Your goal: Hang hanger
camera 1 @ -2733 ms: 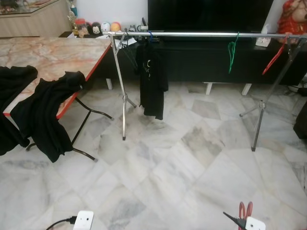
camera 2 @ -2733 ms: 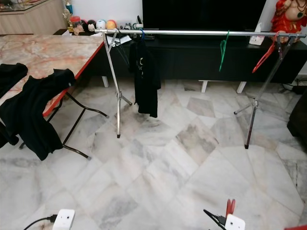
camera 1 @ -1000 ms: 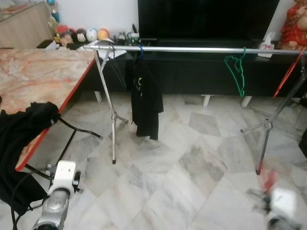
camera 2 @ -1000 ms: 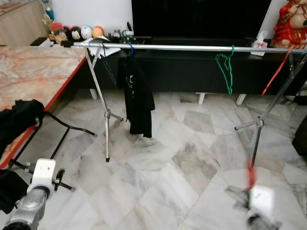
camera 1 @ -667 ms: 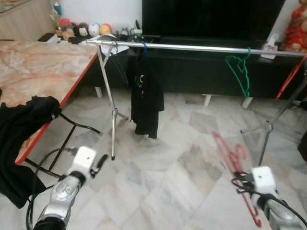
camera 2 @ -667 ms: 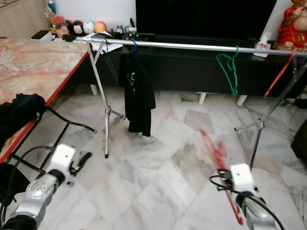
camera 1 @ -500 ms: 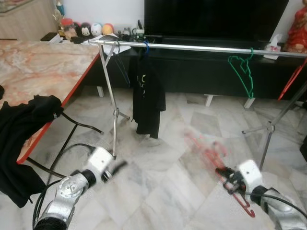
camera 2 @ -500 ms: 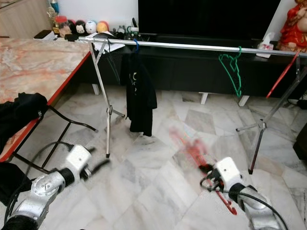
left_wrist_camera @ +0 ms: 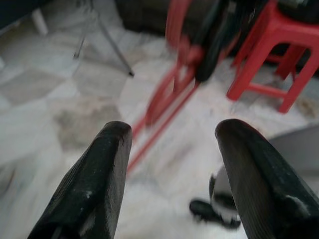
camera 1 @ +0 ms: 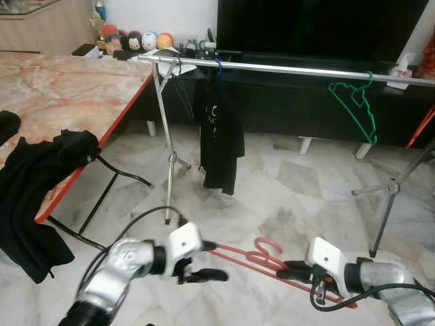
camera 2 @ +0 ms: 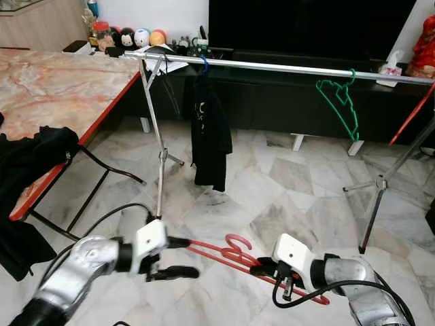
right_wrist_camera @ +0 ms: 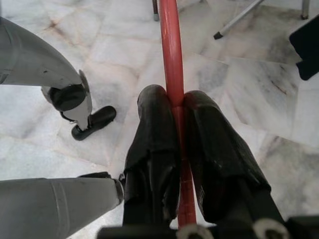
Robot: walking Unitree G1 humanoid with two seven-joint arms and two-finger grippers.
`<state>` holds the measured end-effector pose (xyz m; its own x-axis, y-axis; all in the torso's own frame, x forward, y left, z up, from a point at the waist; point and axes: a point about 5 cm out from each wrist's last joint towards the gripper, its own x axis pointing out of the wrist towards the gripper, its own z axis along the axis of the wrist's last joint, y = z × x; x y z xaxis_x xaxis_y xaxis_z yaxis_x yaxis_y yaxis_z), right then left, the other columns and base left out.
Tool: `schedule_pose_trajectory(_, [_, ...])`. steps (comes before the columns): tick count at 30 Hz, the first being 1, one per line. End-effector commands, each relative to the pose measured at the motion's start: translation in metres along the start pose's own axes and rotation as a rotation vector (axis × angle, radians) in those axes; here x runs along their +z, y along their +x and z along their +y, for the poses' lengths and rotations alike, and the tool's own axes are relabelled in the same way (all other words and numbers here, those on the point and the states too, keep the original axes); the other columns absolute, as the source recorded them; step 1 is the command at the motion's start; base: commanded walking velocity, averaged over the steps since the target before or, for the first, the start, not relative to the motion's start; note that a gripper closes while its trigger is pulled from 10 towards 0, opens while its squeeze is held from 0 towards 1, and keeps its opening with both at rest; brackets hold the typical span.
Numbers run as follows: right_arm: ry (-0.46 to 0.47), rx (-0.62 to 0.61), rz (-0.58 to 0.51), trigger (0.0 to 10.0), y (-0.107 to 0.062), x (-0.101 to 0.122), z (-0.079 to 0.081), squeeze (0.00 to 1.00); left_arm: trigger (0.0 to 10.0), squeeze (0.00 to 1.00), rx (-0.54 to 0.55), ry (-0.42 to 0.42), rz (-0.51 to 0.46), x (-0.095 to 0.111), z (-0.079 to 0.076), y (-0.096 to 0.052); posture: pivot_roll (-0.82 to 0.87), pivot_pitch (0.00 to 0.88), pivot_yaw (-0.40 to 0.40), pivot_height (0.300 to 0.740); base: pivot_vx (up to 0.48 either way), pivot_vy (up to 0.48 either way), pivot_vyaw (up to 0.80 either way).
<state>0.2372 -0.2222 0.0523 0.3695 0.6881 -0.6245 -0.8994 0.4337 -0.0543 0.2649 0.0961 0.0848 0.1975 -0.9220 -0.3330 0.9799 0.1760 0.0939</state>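
My right gripper (camera 2: 262, 270) pinches the red hanger (camera 2: 224, 255) between both fingers (right_wrist_camera: 154, 129), holding it high over the marble floor (camera 1: 285, 183). My left gripper (camera 1: 207, 261), fingers spread and holding nothing, sits at the hanger's other end. Beyond, the clothes rail (camera 1: 285, 68) carries a black shirt (camera 1: 221, 136) and a green hanger (camera 1: 357, 109).

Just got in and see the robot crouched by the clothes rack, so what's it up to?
The right tool is shut on a red hanger, held high over the marble floor. The left tool is open, its fingers at the hanger's far end without gripping it. Ahead stands the clothes rail, carrying a black shirt and an empty green hanger. The red hanger is not yet on the rail.
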Motion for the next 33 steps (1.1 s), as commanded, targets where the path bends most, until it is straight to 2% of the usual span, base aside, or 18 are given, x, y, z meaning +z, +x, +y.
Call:
schedule_pose_trajectory(1, [-0.017, 0.014, 0.003, 10.0, -0.002, 0.006, 0.001, 0.00, 10.0, 0.00, -0.043, 0.003, -0.013, 0.008, -0.001, 0.008, -0.10, 0.000, -0.017, 0.740, 0.000, 0.000, 0.00])
schedule_pose_trajectory(4, [-0.031, 0.016, -0.006, 10.0, -0.001, 0.012, 0.001, 0.00, 10.0, 0.00, -0.082, -0.004, -0.033, 0.014, -0.003, 0.023, -0.10, 0.000, -0.009, 0.740, 0.000, 0.000, 0.00])
schedule_pose_trajectory(7, [-0.045, 0.030, -0.013, 10.0, 0.002, 0.018, 0.004, 0.00, 10.0, 0.00, -0.118, 0.021, -0.017, 0.014, -0.006, 0.030, -0.11, 0.000, -0.003, 0.740, 0.000, 0.000, 0.00])
schedule_pose_trajectory(11, [-0.055, 0.035, -0.011, 10.0, 0.004, 0.020, 0.006, 0.00, 10.0, 0.00, -0.143, 0.037, 0.007, 0.015, -0.006, 0.032, -0.11, 0.000, 0.005, 0.740, 0.000, 0.000, 0.00])
schedule_pose_trajectory(16, [-0.066, 0.065, -0.017, 10.0, 0.004, 0.025, 0.013, 0.00, 10.0, 0.00, -0.121, 0.095, 0.076, 0.009, 0.003, 0.031, -0.11, 0.000, 0.010, 0.740, 0.000, 0.000, 0.00])
schedule_pose_trajectory(23, [-0.081, 0.098, -0.030, 10.0, 0.002, 0.032, 0.018, 0.00, 10.0, 0.00, -0.131, 0.087, 0.095, 0.004, 0.005, 0.031, -0.12, 0.000, 0.011, 0.740, 0.000, 0.000, 0.00])
schedule_pose_trajectory(33, [-0.094, 0.090, -0.041, 10.0, 0.002, 0.038, 0.015, 0.00, 10.0, 0.00, -0.160, 0.081, 0.119, -0.003, 0.003, 0.036, -0.12, 0.000, 0.009, 0.740, 0.000, 0.000, 0.00])
